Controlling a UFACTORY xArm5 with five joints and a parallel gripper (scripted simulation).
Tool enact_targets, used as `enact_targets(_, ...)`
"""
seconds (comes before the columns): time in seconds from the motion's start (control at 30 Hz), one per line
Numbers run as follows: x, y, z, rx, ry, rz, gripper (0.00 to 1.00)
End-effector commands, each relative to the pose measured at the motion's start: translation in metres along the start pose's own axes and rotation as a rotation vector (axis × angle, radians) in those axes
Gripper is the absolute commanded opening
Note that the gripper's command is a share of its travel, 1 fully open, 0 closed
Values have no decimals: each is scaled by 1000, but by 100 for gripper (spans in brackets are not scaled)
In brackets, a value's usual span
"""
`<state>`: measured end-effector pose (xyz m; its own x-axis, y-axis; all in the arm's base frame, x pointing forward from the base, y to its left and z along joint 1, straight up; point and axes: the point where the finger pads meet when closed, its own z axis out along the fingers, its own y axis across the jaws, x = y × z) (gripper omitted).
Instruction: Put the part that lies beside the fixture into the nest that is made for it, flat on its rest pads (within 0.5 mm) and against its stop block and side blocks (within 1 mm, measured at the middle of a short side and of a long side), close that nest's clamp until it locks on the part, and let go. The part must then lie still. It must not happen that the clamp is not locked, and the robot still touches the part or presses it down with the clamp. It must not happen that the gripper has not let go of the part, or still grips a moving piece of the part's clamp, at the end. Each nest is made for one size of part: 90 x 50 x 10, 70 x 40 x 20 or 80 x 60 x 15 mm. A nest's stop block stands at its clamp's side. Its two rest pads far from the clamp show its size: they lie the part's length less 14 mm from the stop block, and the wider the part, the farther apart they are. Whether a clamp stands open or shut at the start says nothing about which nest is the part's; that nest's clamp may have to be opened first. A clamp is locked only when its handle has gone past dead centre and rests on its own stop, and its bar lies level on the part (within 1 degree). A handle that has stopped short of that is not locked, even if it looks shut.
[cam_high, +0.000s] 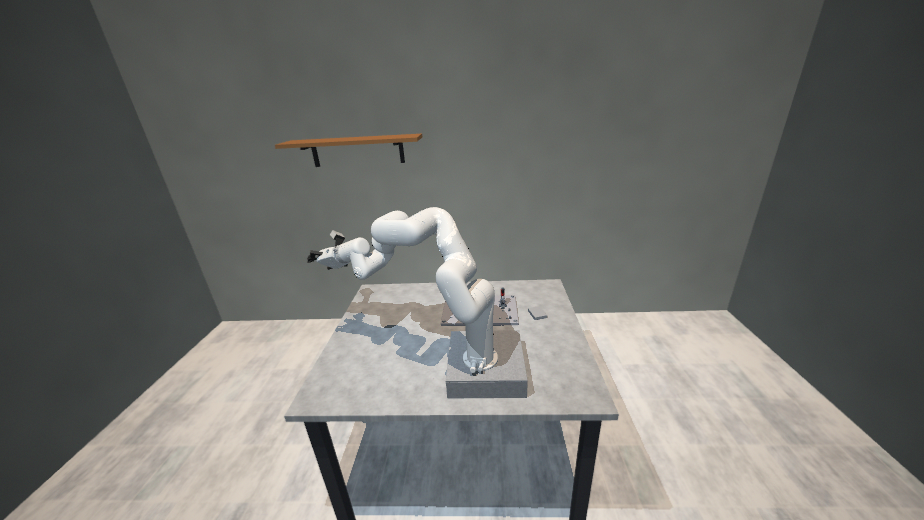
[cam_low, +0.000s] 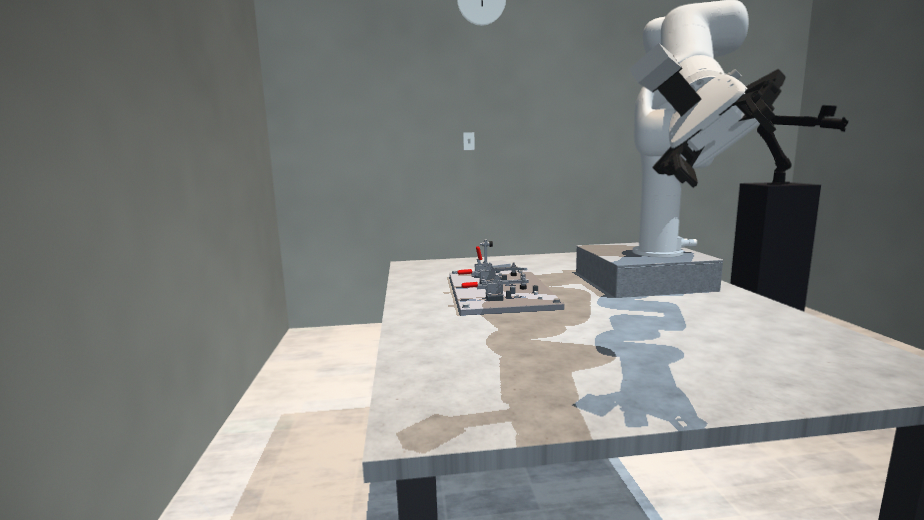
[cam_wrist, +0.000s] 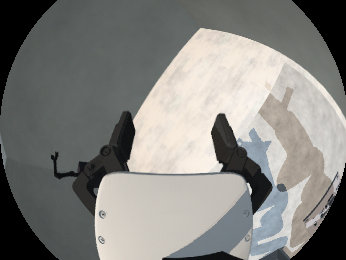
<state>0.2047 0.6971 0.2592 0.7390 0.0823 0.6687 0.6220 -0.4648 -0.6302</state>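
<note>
Flat grey rectangular part, lying at three o'clock beside the grey metal clamp fixture in the top view, probably stiff, slick and modestly heavy, best pinched across its long sides, unlabelled as far as visible; farther off toward ten o'clock, black-fingered white gripper, wide open, empty.

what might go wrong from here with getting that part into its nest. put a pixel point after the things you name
The part (cam_high: 537, 313) looks thin and lies flat on the table, so the open claw (cam_high: 312, 256) (cam_wrist: 173, 121) might scrape the top or miss its sides. In the exterior view two red handles (cam_low: 464, 271) (cam_low: 470, 284) lie low and one (cam_low: 479, 252) stands up, so the right nest's clamp may be shut and block loading. The arm could also knock the raised clamp bar (cam_low: 485, 252) on its way down.
</note>
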Motion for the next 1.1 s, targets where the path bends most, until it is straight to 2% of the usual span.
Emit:
enact_targets(0.0,2,-2,-1,3,3,0,100)
enact_targets(0.57,2,-2,-1,3,3,0,100)
enact_targets(0.63,4,4,-1,-10,0,-1,100)
enact_targets(0.7,12,21,-4,-50,-10,-4,100)
enact_targets(0.77,25,55,-11,-125,-30,-6,100)
enact_targets(0.8,25,55,-11,-125,-30,-6,100)
enact_targets(0.83,33,77,-18,-175,-46,-7,100)
enact_targets(0.87,33,77,-18,-175,-46,-7,100)
enact_targets(0.9,42,104,-26,-232,-66,-5,100)
enact_targets(0.97,42,104,-26,-232,-66,-5,100)
enact_targets(1.0,50,133,-38,-296,-91,-1,100)
enact_targets(1.07,50,133,-38,-296,-91,-1,100)
